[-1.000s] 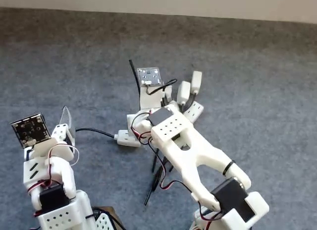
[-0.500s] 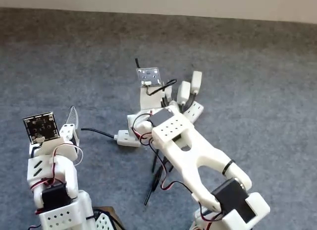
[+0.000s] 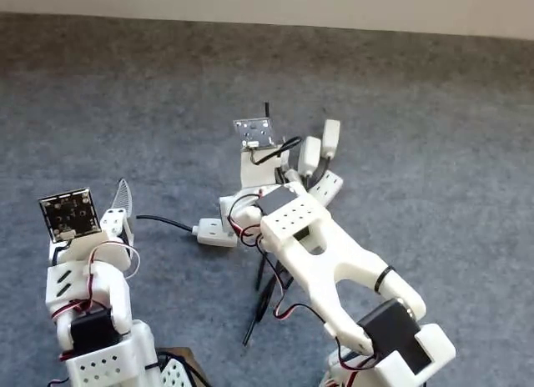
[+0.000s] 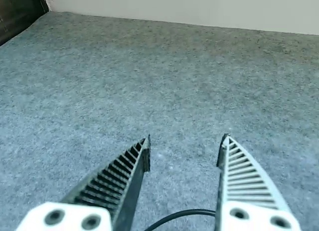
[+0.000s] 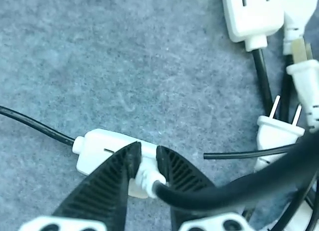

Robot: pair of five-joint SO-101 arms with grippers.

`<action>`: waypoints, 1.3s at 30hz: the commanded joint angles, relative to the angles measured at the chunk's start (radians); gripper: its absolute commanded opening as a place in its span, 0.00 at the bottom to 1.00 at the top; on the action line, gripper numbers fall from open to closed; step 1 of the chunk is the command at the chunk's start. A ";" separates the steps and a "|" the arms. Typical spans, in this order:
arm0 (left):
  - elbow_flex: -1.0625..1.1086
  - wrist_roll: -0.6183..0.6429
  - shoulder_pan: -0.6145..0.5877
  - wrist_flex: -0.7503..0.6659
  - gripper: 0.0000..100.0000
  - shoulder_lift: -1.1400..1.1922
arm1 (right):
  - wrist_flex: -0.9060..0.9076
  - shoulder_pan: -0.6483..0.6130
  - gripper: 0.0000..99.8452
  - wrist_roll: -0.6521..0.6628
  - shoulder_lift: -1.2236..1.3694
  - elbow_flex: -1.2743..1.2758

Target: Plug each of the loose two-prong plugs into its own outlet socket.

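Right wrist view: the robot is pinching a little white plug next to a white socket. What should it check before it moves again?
1. Right gripper shut on the small white plug: ok.
2. Small white plug pushed fully into the white outlet socket on the black cord: cannot tell, the fingers hide the joint.
3. Loose white two-prong plug plugged in: not ok, its prongs are bare, over the grey carpet.
4. Second white outlet socket free for it: ok, slots empty.
5. Left gripper open and holding nothing: ok.
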 commanded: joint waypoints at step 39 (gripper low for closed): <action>0.001 -0.011 0.025 -0.020 0.22 -0.005 | 0.239 -0.150 0.01 0.141 0.191 -0.131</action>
